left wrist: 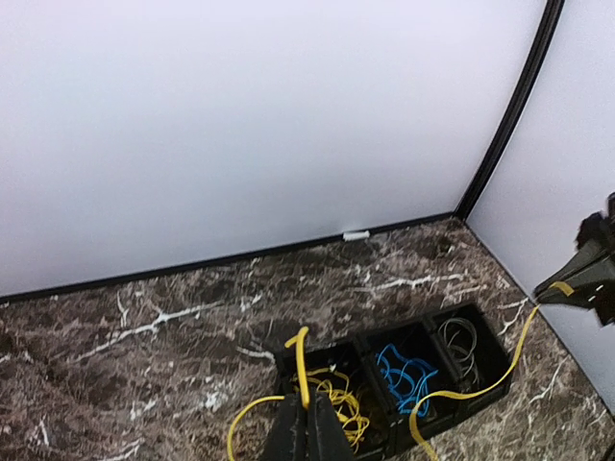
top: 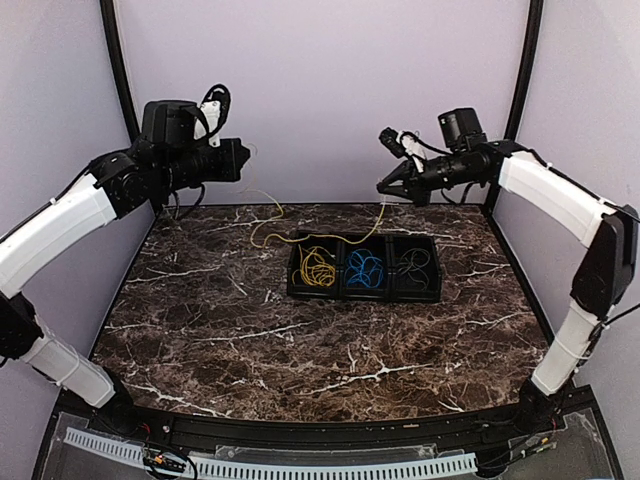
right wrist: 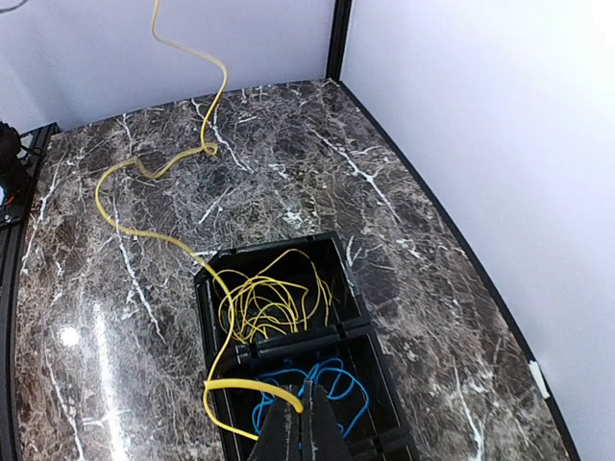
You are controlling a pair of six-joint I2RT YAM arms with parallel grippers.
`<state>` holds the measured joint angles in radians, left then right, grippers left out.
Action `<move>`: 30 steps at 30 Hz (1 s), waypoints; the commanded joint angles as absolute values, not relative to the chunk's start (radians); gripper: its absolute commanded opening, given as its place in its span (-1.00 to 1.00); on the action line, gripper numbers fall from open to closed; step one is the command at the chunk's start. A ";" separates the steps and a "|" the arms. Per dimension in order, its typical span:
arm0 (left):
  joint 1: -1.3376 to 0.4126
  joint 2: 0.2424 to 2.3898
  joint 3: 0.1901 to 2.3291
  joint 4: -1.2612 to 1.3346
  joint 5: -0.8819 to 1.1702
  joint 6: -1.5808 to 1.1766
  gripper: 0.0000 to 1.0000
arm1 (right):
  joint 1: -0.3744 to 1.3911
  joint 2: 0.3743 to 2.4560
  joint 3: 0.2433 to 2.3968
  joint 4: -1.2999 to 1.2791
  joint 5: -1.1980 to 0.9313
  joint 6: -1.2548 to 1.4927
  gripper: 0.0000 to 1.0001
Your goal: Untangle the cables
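Observation:
One long yellow cable (top: 265,232) is strung between my two grippers, both raised above the back of the table. My left gripper (top: 245,158) is shut on one end of it (left wrist: 304,370). My right gripper (top: 382,187) is shut on the other end (right wrist: 259,384). The cable's middle sags in the air above the table and passes over the tray's left corner. A black tray (top: 365,296) with three compartments holds a yellow coil (top: 318,267), a blue coil (top: 364,268) and a thin black coil (top: 413,264). In the left wrist view the right gripper (left wrist: 569,286) shows at the right edge.
The dark marble table (top: 250,340) is walled by pale panels at the back and sides, with black posts in the corners. The tray sits right of centre, toward the back.

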<state>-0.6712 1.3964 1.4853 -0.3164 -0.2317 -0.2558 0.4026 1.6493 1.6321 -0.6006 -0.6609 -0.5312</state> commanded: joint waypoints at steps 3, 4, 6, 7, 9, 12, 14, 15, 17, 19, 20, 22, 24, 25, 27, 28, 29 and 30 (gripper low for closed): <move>-0.660 1.468 1.596 -0.212 -0.185 -0.233 -1.00 | 0.512 1.943 1.907 -0.553 -0.619 -0.399 -1.00; -0.660 1.475 1.597 -0.190 -0.178 -0.243 -1.00 | 0.520 1.988 1.950 -0.554 -0.631 -0.381 -1.00; -0.656 1.493 1.593 -0.155 -0.161 -0.260 -1.00 | 0.541 2.074 2.040 -0.560 -0.640 -0.363 -1.00; -0.655 1.503 1.588 -0.143 -0.157 -0.266 -1.00 | 0.552 2.114 2.075 -0.562 -0.631 -0.361 -1.00; -0.654 1.518 1.578 -0.103 -0.142 -0.287 -1.00 | 0.571 2.177 2.125 -0.554 -0.617 -0.356 -1.00; -0.653 1.544 1.570 -0.040 -0.114 -0.305 -1.00 | 0.585 2.249 2.157 -0.521 -0.598 -0.334 -1.00; -0.651 1.562 1.564 0.005 -0.085 -0.318 -1.00 | 0.590 2.281 2.158 -0.506 -0.591 -0.318 -1.00; -0.652 1.569 1.564 0.019 -0.076 -0.329 -1.00 | 0.591 2.293 2.150 -0.497 -0.586 -0.310 -1.00; -0.652 1.589 1.564 0.055 -0.047 -0.348 -1.00 | 0.593 2.308 2.127 -0.485 -0.584 -0.302 -1.00; -0.652 1.611 1.564 0.097 -0.024 -0.366 -1.00 | 0.595 2.313 2.097 -0.482 -0.589 -0.302 -1.00; -0.652 1.628 1.566 0.107 -0.016 -0.370 -1.00 | 0.597 2.314 2.078 -0.481 -0.588 -0.304 -1.00; -0.652 1.653 1.570 0.139 -0.003 -0.380 -1.00 | 0.598 2.313 2.043 -0.482 -0.584 -0.309 -1.00; -0.652 1.680 1.572 0.172 0.032 -0.389 -1.00 | 0.597 2.312 2.023 -0.489 -0.576 -0.312 -1.00; -0.652 1.695 1.571 0.190 0.041 -0.391 -1.00 | 0.598 2.312 2.017 -0.497 -0.574 -0.314 -0.97; -0.652 1.714 1.560 0.211 0.045 -0.398 -1.00 | 0.597 2.307 2.007 -0.520 -0.572 -0.317 -0.81; -0.652 1.717 1.553 0.218 0.046 -0.402 -1.00 | 0.597 2.301 1.999 -0.529 -0.571 -0.321 -0.73; -0.652 1.721 1.530 0.237 0.051 -0.404 -1.00 | 0.595 2.290 1.989 -0.537 -0.569 -0.326 -0.66; -0.652 1.722 1.516 0.246 0.052 -0.412 -1.00 | 0.594 2.276 1.975 -0.544 -0.566 -0.332 -0.61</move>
<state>-0.6582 1.7248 1.5635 0.1520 0.0151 -0.3828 0.5903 2.3131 2.0090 -0.5282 -0.5770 -0.3164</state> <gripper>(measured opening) 0.008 0.146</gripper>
